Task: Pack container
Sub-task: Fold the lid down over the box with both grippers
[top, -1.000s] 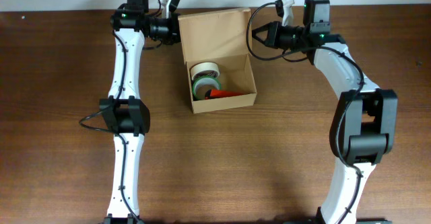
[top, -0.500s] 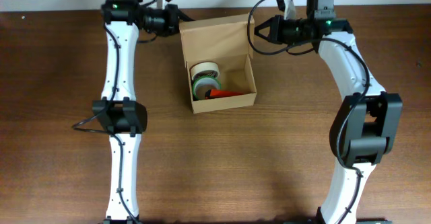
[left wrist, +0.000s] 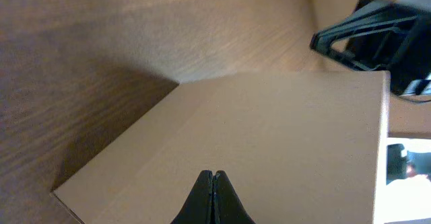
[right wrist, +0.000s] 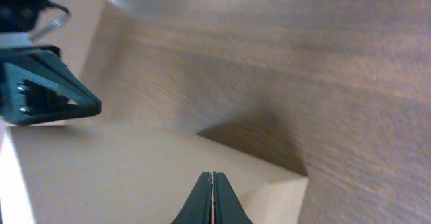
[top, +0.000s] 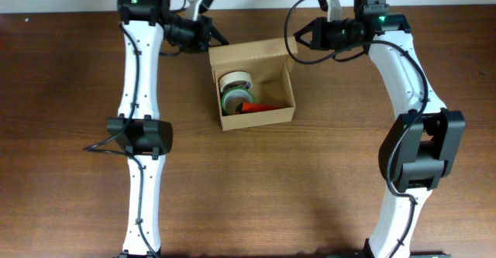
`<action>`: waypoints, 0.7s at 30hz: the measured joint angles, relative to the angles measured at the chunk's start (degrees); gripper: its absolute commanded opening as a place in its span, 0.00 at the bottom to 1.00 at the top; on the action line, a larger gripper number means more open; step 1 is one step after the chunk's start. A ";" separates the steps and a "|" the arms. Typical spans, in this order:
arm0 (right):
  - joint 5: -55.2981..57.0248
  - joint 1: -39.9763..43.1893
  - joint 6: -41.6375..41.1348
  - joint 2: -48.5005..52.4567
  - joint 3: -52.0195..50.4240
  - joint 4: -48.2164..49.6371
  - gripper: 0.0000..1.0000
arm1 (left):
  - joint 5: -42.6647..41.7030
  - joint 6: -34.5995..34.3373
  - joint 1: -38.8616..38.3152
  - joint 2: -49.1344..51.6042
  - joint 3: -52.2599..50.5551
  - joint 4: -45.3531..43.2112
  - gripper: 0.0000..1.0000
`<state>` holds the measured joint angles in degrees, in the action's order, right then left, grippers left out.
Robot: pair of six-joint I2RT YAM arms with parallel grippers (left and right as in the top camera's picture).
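Here, container (top: 260, 117) lengthwise left-right, flap (top: 248, 54) rearward

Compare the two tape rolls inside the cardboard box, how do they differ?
Colour: the cream roll is off-white, the green roll green. Place: the cream roll lies nearer the raised flap, the green roll nearer the front wall of the box. Where they overlap, the green roll seems to be on top. Both are rings lying in the box's left half, seen from overhead.

White arms (top: 138, 72), black joints (top: 142, 135) and fingers (left wrist: 204, 198)
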<state>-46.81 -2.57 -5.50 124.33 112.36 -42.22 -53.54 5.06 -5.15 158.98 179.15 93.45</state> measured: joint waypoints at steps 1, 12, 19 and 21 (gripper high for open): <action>1.57 -0.37 1.36 -0.22 0.00 -1.79 0.04 | 1.62 0.96 -0.72 0.00 0.00 1.09 0.02; 12.55 -3.61 6.60 -8.85 0.11 -12.81 0.04 | 16.35 1.73 -5.70 -4.52 0.00 3.13 0.02; 20.02 -5.49 8.37 -11.98 0.33 -21.49 0.04 | 26.23 -0.44 -9.27 -9.66 0.00 3.15 0.02; 21.86 -6.27 8.76 -12.00 0.33 -24.11 0.04 | 27.96 -1.07 -10.34 -10.64 0.00 3.15 0.02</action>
<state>-24.95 -8.84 3.27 112.33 112.68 -66.32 -25.58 3.99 -15.49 148.33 179.15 96.60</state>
